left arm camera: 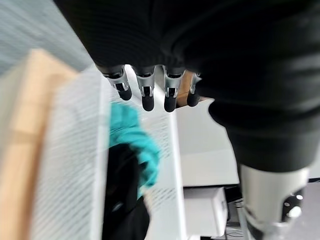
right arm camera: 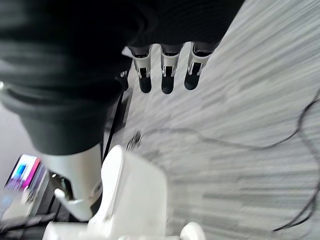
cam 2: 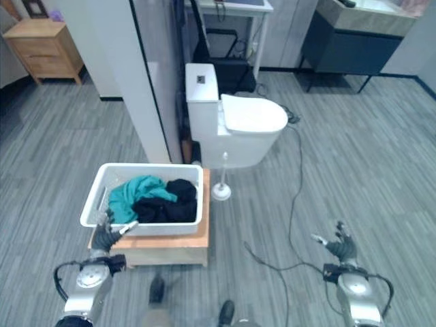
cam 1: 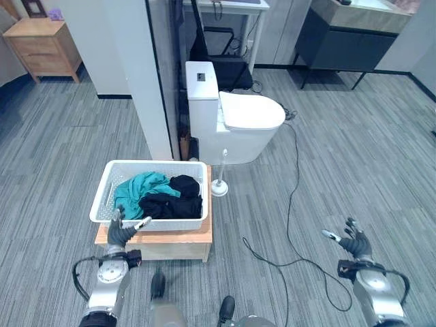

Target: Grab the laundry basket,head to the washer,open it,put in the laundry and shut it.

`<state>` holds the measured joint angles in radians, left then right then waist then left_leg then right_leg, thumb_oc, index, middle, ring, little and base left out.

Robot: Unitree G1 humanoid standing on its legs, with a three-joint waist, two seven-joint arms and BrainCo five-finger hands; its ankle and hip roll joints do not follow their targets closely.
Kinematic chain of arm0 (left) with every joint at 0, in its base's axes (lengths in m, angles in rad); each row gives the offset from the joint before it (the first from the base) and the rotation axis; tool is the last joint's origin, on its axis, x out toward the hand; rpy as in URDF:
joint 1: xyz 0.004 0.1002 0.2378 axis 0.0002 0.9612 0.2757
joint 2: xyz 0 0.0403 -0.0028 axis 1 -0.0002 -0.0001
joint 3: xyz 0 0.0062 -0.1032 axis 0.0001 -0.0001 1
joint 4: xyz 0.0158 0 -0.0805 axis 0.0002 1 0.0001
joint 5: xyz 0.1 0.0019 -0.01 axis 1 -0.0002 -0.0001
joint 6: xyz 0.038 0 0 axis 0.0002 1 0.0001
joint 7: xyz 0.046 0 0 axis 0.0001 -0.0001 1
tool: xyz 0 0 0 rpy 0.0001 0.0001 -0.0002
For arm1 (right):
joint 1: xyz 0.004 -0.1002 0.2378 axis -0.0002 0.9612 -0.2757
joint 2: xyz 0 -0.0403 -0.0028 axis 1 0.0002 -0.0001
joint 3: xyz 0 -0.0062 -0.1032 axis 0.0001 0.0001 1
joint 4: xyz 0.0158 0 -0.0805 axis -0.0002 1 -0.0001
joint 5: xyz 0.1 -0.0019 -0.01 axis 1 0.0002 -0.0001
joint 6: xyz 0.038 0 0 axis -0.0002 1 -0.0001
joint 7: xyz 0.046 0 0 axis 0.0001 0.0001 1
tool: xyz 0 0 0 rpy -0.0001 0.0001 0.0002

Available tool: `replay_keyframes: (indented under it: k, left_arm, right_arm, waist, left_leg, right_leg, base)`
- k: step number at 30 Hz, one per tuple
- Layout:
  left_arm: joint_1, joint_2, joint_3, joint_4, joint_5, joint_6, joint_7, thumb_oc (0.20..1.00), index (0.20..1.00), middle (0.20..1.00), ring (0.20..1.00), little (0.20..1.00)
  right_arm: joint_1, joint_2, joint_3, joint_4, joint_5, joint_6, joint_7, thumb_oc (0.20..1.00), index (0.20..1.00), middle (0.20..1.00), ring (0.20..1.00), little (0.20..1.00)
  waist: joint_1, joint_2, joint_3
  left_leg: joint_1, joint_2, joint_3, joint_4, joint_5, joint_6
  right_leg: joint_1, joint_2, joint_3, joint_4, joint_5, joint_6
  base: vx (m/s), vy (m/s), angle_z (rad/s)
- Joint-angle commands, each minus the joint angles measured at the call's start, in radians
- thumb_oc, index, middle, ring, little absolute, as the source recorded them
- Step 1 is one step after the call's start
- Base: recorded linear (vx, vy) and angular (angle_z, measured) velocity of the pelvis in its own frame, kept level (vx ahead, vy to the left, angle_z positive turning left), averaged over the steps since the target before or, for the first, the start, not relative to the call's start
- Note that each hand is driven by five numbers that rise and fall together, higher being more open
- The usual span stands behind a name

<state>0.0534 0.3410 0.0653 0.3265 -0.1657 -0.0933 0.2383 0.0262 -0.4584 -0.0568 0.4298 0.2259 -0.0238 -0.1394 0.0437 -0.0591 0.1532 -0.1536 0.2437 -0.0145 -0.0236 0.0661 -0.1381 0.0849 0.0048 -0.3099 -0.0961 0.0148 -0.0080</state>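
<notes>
A: Since the first step is to take hold of the laundry basket (cam 1: 151,194), where does it sit relative to each hand?

B: The basket rests on a low wooden table (cam 1: 155,243), just in front of the toilet (cam 1: 235,119) and beside the toilet brush (cam 1: 219,180). The left hand (cam 1: 121,231) is at the basket's near rim, toward its left corner, but held clear of it. The right hand (cam 1: 351,240) hovers over the floor (cam 1: 354,170), well apart from the basket on its right side. The left hand is clearly the nearer.

A: State of the hands?

B: Left hand: fingers (left arm camera: 147,92) extended and loosely spread, holding nothing. Right hand: fingers (right arm camera: 165,75) likewise extended and spread, holding nothing.

A: Orientation of the basket?

B: Its long axis runs left to right across the robot's front. By judgement, a two-handed lift calls for one hand at each short end, so the right hand must travel leftward toward the basket's right end, while the left hand shifts slightly outward.

A: Count the items.

B: One basket, one table. Inside the basket: one teal garment (cam 1: 139,189) on its left, and dark clothing (cam 1: 178,199) on its right; the number of dark pieces cannot be told. No washer is visible.
</notes>
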Motion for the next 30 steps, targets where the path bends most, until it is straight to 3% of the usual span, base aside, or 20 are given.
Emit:
replay_keyframes:
  k: [1,7,13,17,20,23,24,30]
  left_arm:
    - [0.043,0.104,0.101,-0.159,0.127,-0.009,0.009,1.000,1.000,1.000,1.000,1.000]
    - [0.047,0.178,0.210,-0.317,0.195,0.008,0.028,1.000,1.000,1.000,1.000,1.000]
    - [-0.021,0.248,0.247,-0.279,0.238,0.056,0.046,1.000,1.000,1.000,1.000,1.000]
    - [-0.209,0.331,0.151,-0.100,0.216,0.122,0.056,1.000,1.000,1.000,1.000,1.000]
    - [-0.323,0.354,0.081,0.004,0.102,0.128,0.050,1.000,1.000,1.000,1.000,1.000]
    - [-0.398,0.378,0.048,0.078,0.098,0.139,0.077,1.000,1.000,1.000,1.000,1.000]
    - [-0.481,0.393,0.020,0.129,0.088,0.146,0.104,1.000,1.000,1.000,1.000,1.000]
    - [-0.600,0.442,-0.005,0.231,0.037,0.142,0.148,1.000,1.000,1.000,1.000,1.000]
  right_arm:
    - [-0.043,-0.058,0.000,-0.037,-0.055,0.000,0.044,1.000,1.000,1.000,1.000,1.000]
    - [-0.135,-0.006,0.085,-0.004,-0.076,0.032,0.068,1.000,1.000,1.000,1.000,1.000]
    - [-0.226,0.035,0.137,0.005,-0.077,0.066,0.071,1.000,1.000,1.000,1.000,1.000]
    - [-0.368,0.079,0.197,-0.001,-0.010,0.079,0.044,1.000,1.000,1.000,1.000,1.000]
    - [-0.419,0.098,0.232,-0.013,0.028,0.078,0.025,1.000,1.000,1.000,1.000,1.000]
    - [-0.430,0.113,0.248,-0.034,0.051,0.076,0.024,1.000,1.000,1.000,1.000,1.000]
    - [-0.438,0.112,0.264,-0.059,0.067,0.066,0.008,1.000,1.000,1.000,1.000,1.000]
    - [-0.466,0.113,0.281,-0.081,0.091,0.050,-0.019,1.000,1.000,1.000,1.000,1.000]
  waist:
    - [0.061,-0.012,-0.037]
    - [0.112,-0.026,-0.044]
    - [0.125,-0.030,-0.021]
    - [0.111,-0.032,0.074]
    - [0.096,-0.038,0.120]
    - [0.091,-0.046,0.148]
    - [0.081,-0.056,0.182]
    - [0.075,-0.059,0.219]
  left_leg:
    - [0.064,-0.057,0.024,0.043,-0.048,0.050]
    - [0.091,-0.120,0.056,0.017,-0.079,0.084]
    - [0.055,-0.143,0.070,0.012,-0.082,0.095]
    - [-0.048,-0.142,0.068,0.035,-0.056,0.092]
    - [-0.101,-0.137,0.065,0.047,-0.042,0.090]
    - [-0.124,-0.126,0.063,0.055,-0.038,0.084]
    - [-0.157,-0.120,0.055,0.057,-0.025,0.079]
    - [-0.204,-0.115,0.043,0.035,-0.002,0.065]
  right_leg:
    - [-0.004,-0.179,0.028,0.086,-0.056,0.122]
    - [-0.013,-0.238,0.041,0.066,-0.022,0.158]
    - [-0.066,-0.263,0.040,0.050,0.010,0.176]
    - [-0.165,-0.267,0.039,0.068,0.036,0.171]
    - [-0.212,-0.264,0.034,0.077,0.050,0.168]
    - [-0.230,-0.261,0.027,0.080,0.051,0.167]
    - [-0.256,-0.257,0.022,0.082,0.054,0.166]
    - [-0.301,-0.252,0.009,0.075,0.065,0.170]
  base:
    - [0.19,0.190,-0.08]
    - [0.09,0.143,-0.15]
    - [-0.04,0.052,-0.04]
    - [-0.23,0.001,-0.04]
    - [-0.12,-0.002,-0.04]
    - [-0.09,-0.033,-0.02]
    - [-0.08,-0.047,0.06]
    - [-0.04,-0.018,0.14]
